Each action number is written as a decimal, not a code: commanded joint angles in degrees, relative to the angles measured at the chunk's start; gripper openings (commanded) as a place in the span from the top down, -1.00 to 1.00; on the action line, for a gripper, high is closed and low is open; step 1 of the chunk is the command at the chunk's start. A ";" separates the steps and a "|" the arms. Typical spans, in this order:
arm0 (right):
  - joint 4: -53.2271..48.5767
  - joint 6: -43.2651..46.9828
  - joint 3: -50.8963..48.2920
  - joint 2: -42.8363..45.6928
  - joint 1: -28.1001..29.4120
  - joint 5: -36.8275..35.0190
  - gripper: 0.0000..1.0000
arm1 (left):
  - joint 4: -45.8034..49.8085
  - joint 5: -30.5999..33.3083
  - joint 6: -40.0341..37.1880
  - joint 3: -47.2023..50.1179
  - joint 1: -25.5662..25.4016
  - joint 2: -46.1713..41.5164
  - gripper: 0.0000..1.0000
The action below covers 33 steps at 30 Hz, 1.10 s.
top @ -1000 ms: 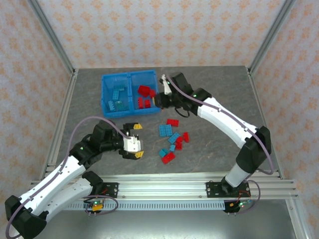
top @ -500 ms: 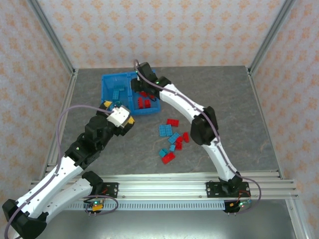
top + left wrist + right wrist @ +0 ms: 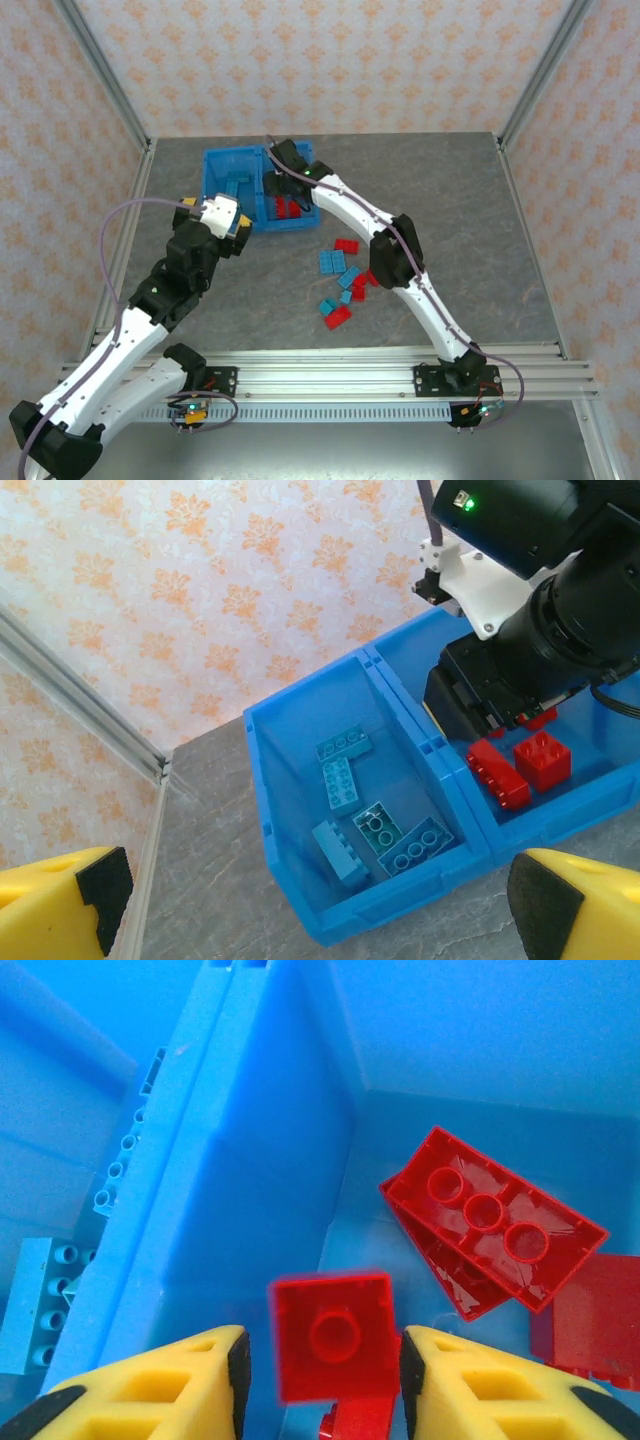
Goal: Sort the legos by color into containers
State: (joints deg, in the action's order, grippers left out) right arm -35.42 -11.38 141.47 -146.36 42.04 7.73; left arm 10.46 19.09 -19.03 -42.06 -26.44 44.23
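**Red brick over red side**

Right gripper [image 3: 320,1348] sits low inside right compartment [image 3: 450,1030]. Its jaws stand wider than the red brick [image 3: 330,1335] between them. The brick is blurred and probably loose.

Best: let it drop clear, then lift straight up, off the divider [image 3: 215,1120].

Left gripper [image 3: 322,895] is wide and empty, near teal compartment [image 3: 290,810]. Loose bricks [image 3: 345,280] wait on table [image 3: 450,200].

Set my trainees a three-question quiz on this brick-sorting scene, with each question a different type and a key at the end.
1. True or false: the teal bricks lie in the left compartment of the blue bin.
2. What shows between the fingers of the right gripper? A) a red brick B) a teal brick C) nothing
3. Fill in: the jaws of the left gripper stand ___ and empty.
Key: 1 true; 2 A; 3 open.
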 commanded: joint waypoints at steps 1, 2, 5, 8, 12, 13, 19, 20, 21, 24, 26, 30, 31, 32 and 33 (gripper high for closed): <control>-0.28 0.05 1.21 5.65 0.06 0.01 0.08 | 0.09 3.55 3.54 -1.73 1.06 0.73 -0.99; 0.48 0.29 -0.27 7.00 0.06 -0.62 0.08 | 0.33 3.85 4.09 -1.92 1.44 1.16 -0.99; 1.52 0.61 -4.36 11.68 -0.21 -0.72 0.08 | 1.37 4.37 5.65 -2.79 2.70 2.65 -0.99; 3.65 1.41 -11.58 19.10 -0.21 -0.17 0.07 | 2.51 4.63 8.23 -3.78 4.00 4.28 -0.99; 10.39 3.18 -29.32 33.96 -0.21 1.98 0.03 | 5.91 4.53 12.37 -6.46 6.11 7.19 -1.00; 12.17 3.67 -34.26 38.02 -0.27 2.24 0.02 | 6.36 3.83 12.85 -6.79 6.84 7.60 -0.99; 18.54 7.24 -65.57 66.11 -1.23 2.77 -0.37 | 11.06 -2.30 22.79 -11.33 11.10 8.06 -1.00; 17.33 7.15 -69.06 69.95 -1.71 2.09 -0.51 | 13.58 -3.31 26.53 -13.08 11.14 8.35 -1.00; 15.58 6.77 -71.85 73.26 -2.32 1.94 -0.61 | 16.20 -3.97 31.43 -14.81 11.22 8.75 -1.00; 9.60 5.91 -76.79 80.06 -3.83 3.87 -0.81 | 22.13 -7.68 48.52 -17.25 11.13 11.23 -0.99; 6.44 5.25 -78.59 82.62 -4.23 5.43 -0.91 | 25.34 -12.84 59.18 -17.85 10.92 14.45 -0.92; 4.62 3.83 -81.34 84.50 -4.59 5.57 -0.99 | 21.91 -17.28 67.84 -15.17 1.70 22.04 -0.88; 4.34 3.86 -81.23 84.28 -4.62 5.42 -0.99 | 21.57 -16.99 68.58 -15.09 -1.52 24.19 -0.88; 4.07 3.99 -80.97 83.89 -4.86 5.24 -0.99 | 21.60 -17.68 69.50 -15.28 -4.58 26.98 -0.88; 3.96 4.06 -80.60 83.34 -4.88 5.12 -0.99 | 21.95 -19.30 70.34 -15.62 -7.24 29.84 -0.88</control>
State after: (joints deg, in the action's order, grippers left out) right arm -29.61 -6.81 60.58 -62.83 37.65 12.56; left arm 29.23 4.67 41.98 -58.50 -27.75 69.25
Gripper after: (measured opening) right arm 0.993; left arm 0.942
